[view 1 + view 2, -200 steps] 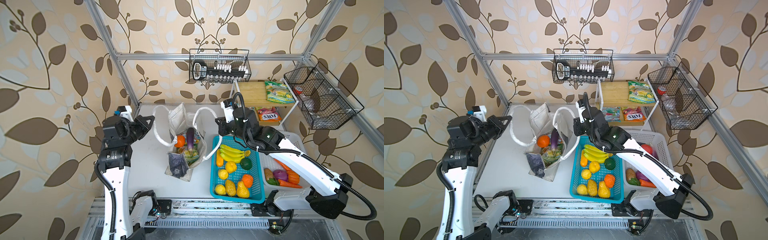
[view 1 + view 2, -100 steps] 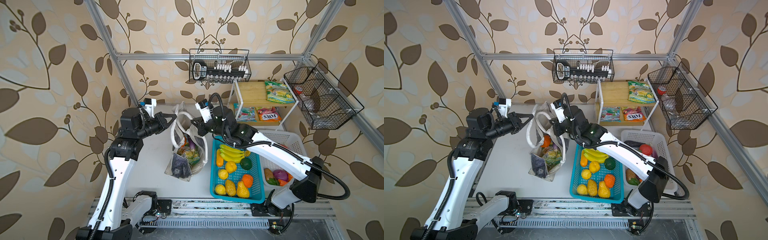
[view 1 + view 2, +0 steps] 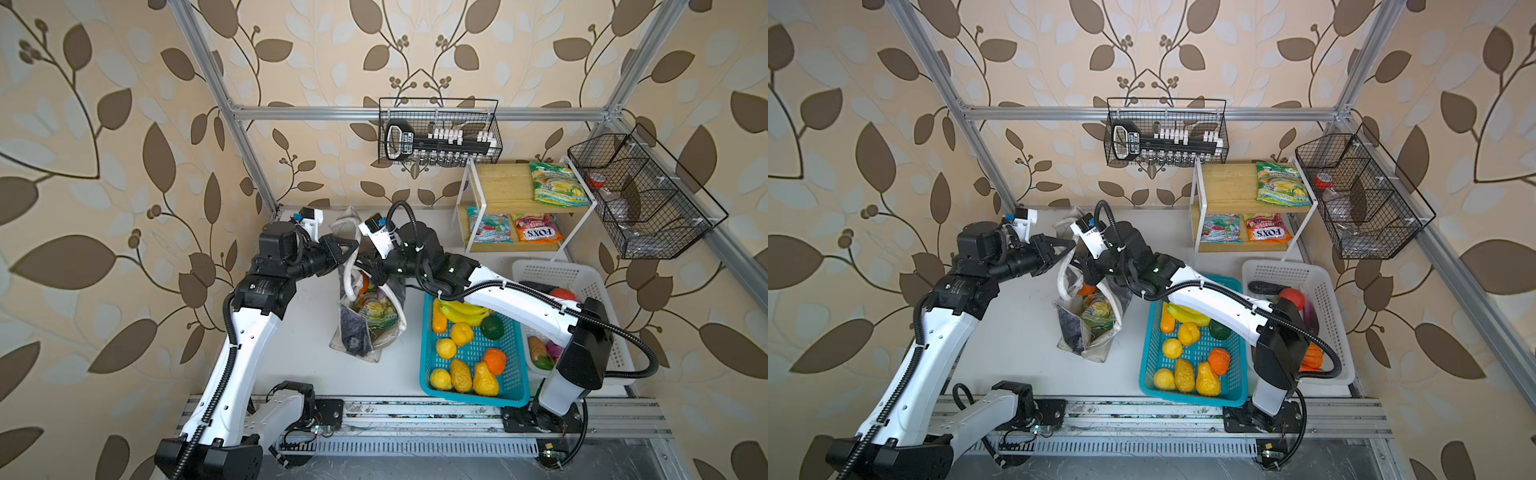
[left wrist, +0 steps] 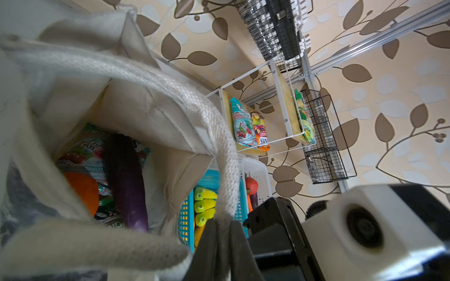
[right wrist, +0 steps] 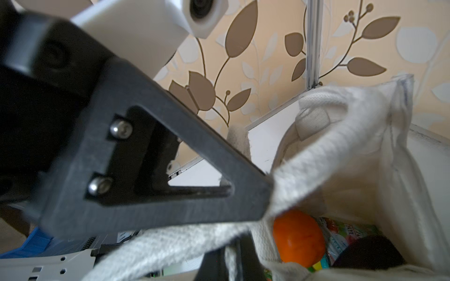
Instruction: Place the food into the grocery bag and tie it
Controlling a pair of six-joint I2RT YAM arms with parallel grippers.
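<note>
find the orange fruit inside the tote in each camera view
Top view: orange fruit in the open mouth of the tote, towards its far end.
Top view: same spot.
Left wrist: inside the bag, beside the purple eggplant.
Right wrist: inside the bag, tucked under the rope handle.
Shared landmark: that white rope handle, right next to the fruit in every view.
</note>
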